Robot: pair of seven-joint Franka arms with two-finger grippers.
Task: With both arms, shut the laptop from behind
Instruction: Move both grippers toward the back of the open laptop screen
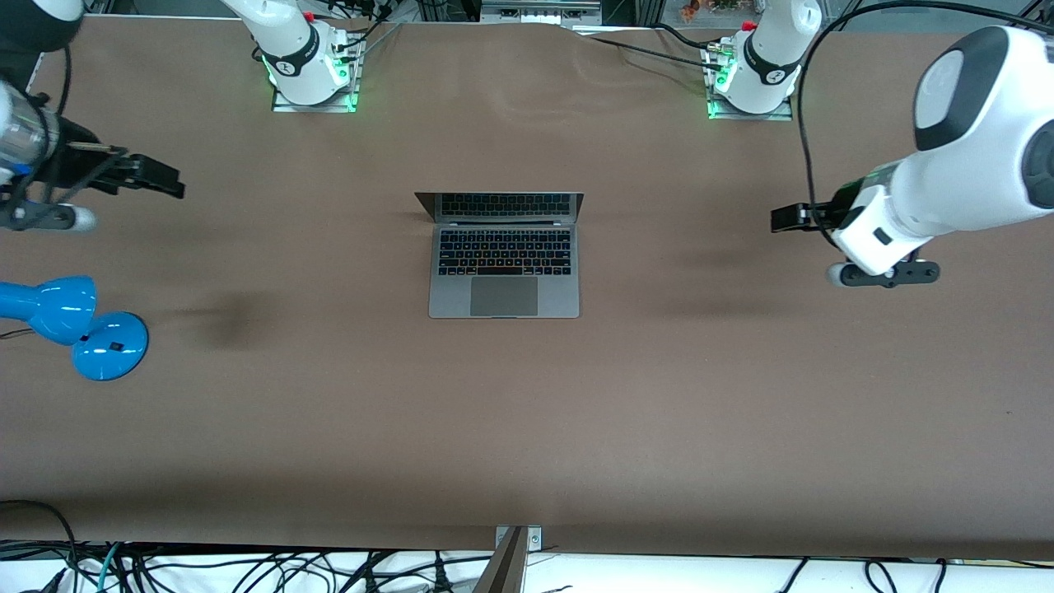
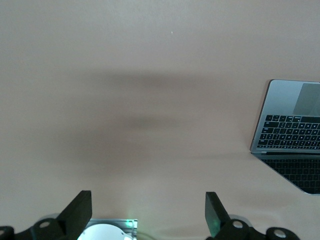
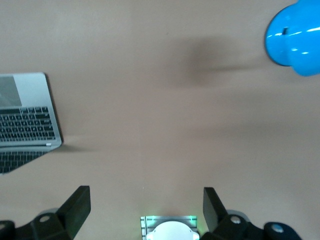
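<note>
We see a big brown worktop (image 1: 527,428) with two white robot arms standing along its top edge. Lots of black cables hang off the edge nearest the front camera.

The laptop (image 1: 504,272) sits in the middle of the worktop. It is open. Its screen stands up on the side toward the arm bases, and its grey trackpad is on the side nearer the front camera. The keys are black. Nothing is touching the laptop.

The left arm (image 1: 972,165) reaches out over the worktop at its own end. The left hand (image 1: 790,217) is up in the air over bare worktop, well apart from the laptop. In the left wrist view its two black fingers (image 2: 80,210) are spread wide, with nothing between them. That view also shows a corner of the laptop off to one side.

The right arm (image 1: 25,140) reaches out at its own end. The right hand (image 1: 160,177) is up over bare worktop too, well apart from the laptop. Its fingers (image 3: 77,207) are also spread wide and hold nothing.

A blue desk lamp (image 1: 78,325) stands at the right arm's end of the worktop, nearer the front camera than the right hand.
</note>
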